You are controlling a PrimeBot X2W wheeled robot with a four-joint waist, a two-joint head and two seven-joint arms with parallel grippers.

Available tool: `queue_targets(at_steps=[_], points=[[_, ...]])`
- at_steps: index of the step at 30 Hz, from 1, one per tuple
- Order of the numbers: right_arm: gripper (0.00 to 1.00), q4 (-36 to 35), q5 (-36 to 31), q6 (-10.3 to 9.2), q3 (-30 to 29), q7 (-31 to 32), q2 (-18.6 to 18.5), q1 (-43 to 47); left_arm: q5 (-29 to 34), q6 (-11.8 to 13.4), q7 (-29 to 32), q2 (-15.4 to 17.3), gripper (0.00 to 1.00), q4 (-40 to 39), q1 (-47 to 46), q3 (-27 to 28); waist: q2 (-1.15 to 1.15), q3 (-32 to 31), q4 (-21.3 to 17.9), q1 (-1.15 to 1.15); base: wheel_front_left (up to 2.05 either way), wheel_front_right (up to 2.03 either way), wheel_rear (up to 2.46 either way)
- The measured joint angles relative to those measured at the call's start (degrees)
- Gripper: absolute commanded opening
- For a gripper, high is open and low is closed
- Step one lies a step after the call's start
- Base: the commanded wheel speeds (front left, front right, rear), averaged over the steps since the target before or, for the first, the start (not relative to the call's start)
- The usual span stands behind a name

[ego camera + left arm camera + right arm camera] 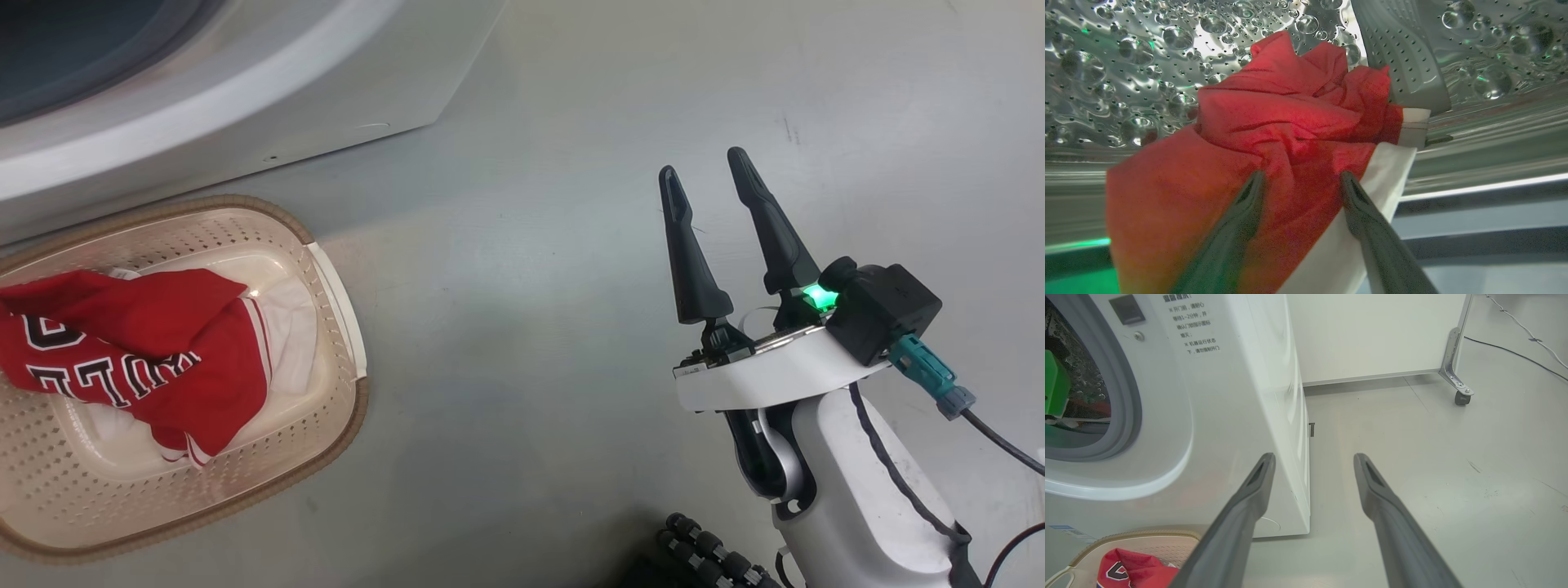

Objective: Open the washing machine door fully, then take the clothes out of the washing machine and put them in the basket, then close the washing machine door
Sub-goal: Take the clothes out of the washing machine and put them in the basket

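Basket (pixel 339 310), set on the floor (pixel 531 245) below the washing machine (pixel 245 122), holds one lettered jersey (pixel 147 343). Left claw (pixel 1302 179), fingers apart, straddles the red garment (pixel 1282 114) inside the drum (pixel 1126 81), positioned to clamp. Right claw (pixel 704 163) hangs spread and empty, clear of the transfer path.

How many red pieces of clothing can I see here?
2. One lettered jersey lies in the basket; one white-trimmed red garment sits inside the drum. More may be hidden beneath.
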Motion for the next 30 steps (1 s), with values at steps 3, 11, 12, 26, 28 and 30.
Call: queue_targets(at_steps=[3, 11, 12, 26, 28, 30], points=[[1.0, 0.02, 0.0, 0.0, 0.0, 0.0, 0.0, -0.12, -0.14, 0.0, 1.69, -0.07, 0.0, 0.13, -0.57, 0.04, 0.0, -0.03, 0.0, 0.0, 0.0, 0.0, 0.0], [1.0, 0.13, 0.0, -0.03, 0.0, 0.0, 0.0, -0.29, 0.02, -0.08, 2.19, -0.18, 0.0, -0.26, -0.85, -0.68, 0.0, -0.09, 0.06, 0.0, 0.0, 0.0, 0.0], [1.0, 0.14, 0.0, -0.2, 0.0, 0.0, 0.0, -0.31, 0.0, -0.08, 2.12, -0.21, 0.0, -0.46, -0.85, -0.65, 0.0, -0.09, 0.08, 0.0, 0.0, 0.0, 0.0], [1.0, 0.43, -0.09, -0.26, -0.2, 0.0, 0.0, -0.95, -0.48, -0.56, -5.26, -3.3, 0.0, -3.74, -0.73, -1.13, 0.0, -0.39, 0.77, 0.0, 0.0, 0.0, 0.0], [1.0, 0.45, -0.1, -0.26, -0.22, 0.0, 0.0, -0.95, -0.51, -0.56, -6.45, -3.72, 0.0, -3.99, -0.54, -1.23, 0.0, -0.48, 0.9, 0.0, 0.0, 0.0, 0.0], [1.0, 0.65, -0.21, -0.26, -0.4, 0.0, 0.0, -0.95, -0.58, -0.55, -8.23, -4.55, 0.0, -4.26, 0.12, -1.27, 0.0, -0.66, 1.04, 0.0, 0.0, 0.0, 0.0]])
